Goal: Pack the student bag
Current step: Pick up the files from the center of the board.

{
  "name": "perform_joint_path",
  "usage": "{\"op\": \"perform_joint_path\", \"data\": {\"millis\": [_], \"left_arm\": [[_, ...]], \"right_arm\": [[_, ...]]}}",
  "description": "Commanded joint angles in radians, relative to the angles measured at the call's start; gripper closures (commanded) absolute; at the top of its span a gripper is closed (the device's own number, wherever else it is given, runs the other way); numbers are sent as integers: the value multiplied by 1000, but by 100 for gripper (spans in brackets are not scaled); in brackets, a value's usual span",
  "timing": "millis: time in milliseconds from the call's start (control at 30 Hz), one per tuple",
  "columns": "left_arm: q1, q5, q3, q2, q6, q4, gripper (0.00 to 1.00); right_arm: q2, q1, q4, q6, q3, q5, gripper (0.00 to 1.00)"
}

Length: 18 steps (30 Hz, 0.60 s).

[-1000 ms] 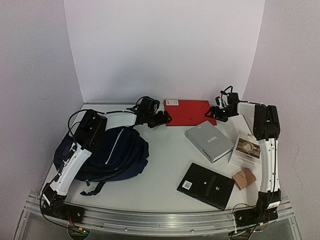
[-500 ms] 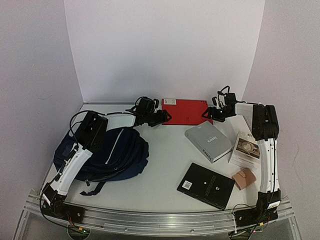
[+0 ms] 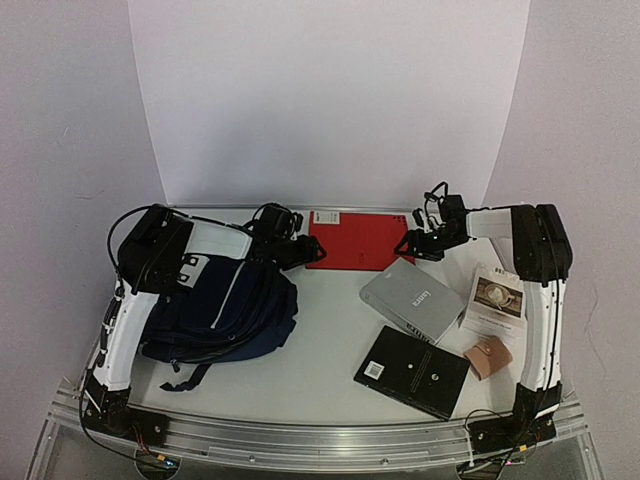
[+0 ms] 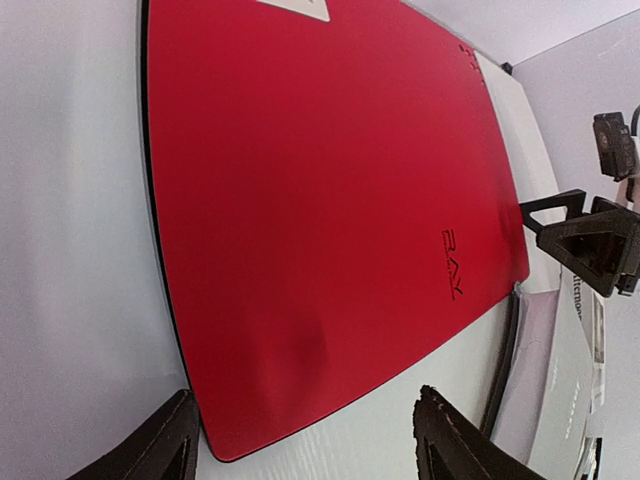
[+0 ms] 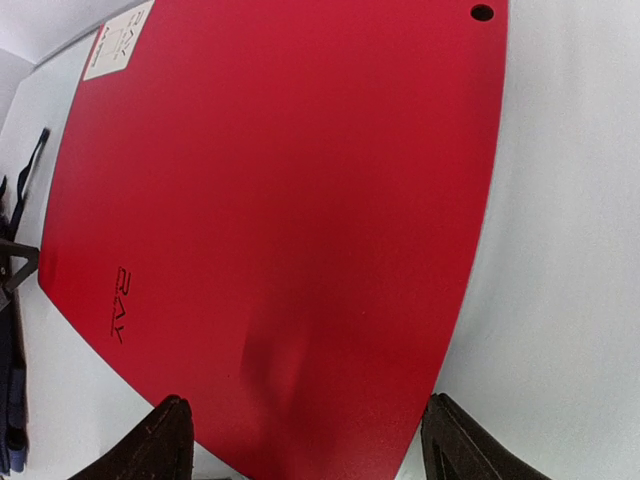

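Observation:
The student bag (image 3: 215, 310), a dark navy backpack with thin white stripes, lies at the left under my left arm; a sliver of it shows in the right wrist view (image 5: 8, 400). A flat red folder (image 3: 355, 240) with a white label lies at the back centre. My left gripper (image 3: 303, 250) is open at its left end, and the folder's (image 4: 320, 200) corner sits between the fingers of the left gripper (image 4: 310, 450). My right gripper (image 3: 412, 245) is open at the right end, its jaws wide over the folder's (image 5: 280, 200) edge by the right gripper (image 5: 310, 445).
A grey book (image 3: 413, 300) lies right of centre, touching the folder's front edge. A black book (image 3: 412, 370) lies nearer the front. A white booklet (image 3: 495, 300) and a tan wallet (image 3: 487, 357) sit at the right. White walls close the back.
Both grippers and the red folder have shifted left. The grey book has turned and slid towards the front. My left arm's elbow has swung back and left. Both jaws have narrowed slightly.

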Motion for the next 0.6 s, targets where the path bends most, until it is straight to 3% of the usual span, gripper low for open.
{"op": "perform_joint_path", "data": {"millis": [0,100,233,567], "left_arm": [[-44,15,-133,-169,7,-36,27],[-44,16,-190,-238,23,-77,27],[-41,-47,-126,-238,89,-188,26],[45,-38,41,-109,98,-231,20]], "right_arm": [[-161,53,-32,48,-140,-26,24],[-221,52,-26,75,-175,47,21],[-199,39,-26,111,-148,123,18],[-43,-13,-19,141,13,61,15]]}}
